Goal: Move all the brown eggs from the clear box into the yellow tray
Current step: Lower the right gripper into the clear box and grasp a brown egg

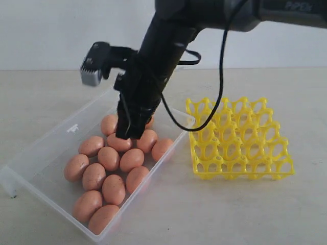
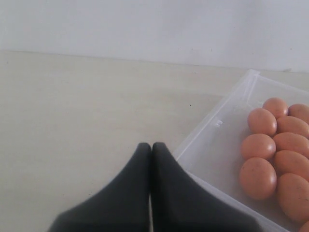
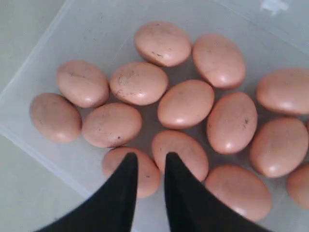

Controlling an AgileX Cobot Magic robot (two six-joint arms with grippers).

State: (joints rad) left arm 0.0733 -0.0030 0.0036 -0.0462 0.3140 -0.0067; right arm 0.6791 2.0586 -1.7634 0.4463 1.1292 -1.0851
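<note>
- The left gripper hangs over bare counter just outside the rim of the clear box. Its jaws are pressed together on nothing. It looks best parked there, away from the thin wall.
- The clear box is shallow and rectangular, with low walls of transparent plastic, and sits on the left of the counter. It probably slides easily, so sideways shoves on its contents should be avoided.
- The brown eggs all lie inside the box, on their sides and packed so that they touch. They are smooth ovals with matte orange-brown shells, some speckled dark. They are likely brittle and quick to roll.
- The right gripper reaches across over the box, still well above the cluster. It touches no shell.
- The wrist view shows its black jaws spread only a little, with nothing between them, above two neighbouring eggs.
- That gap looks too narrow for an egg. The jaws should spread wider, centre on a single egg across its short width, descend straight and close softly.
- The yellow tray stands just right of the box. It is a bright plastic lattice of round cups with pegs between them, and every cup is empty. An egg should seat in a cup, not on a peg.
</note>
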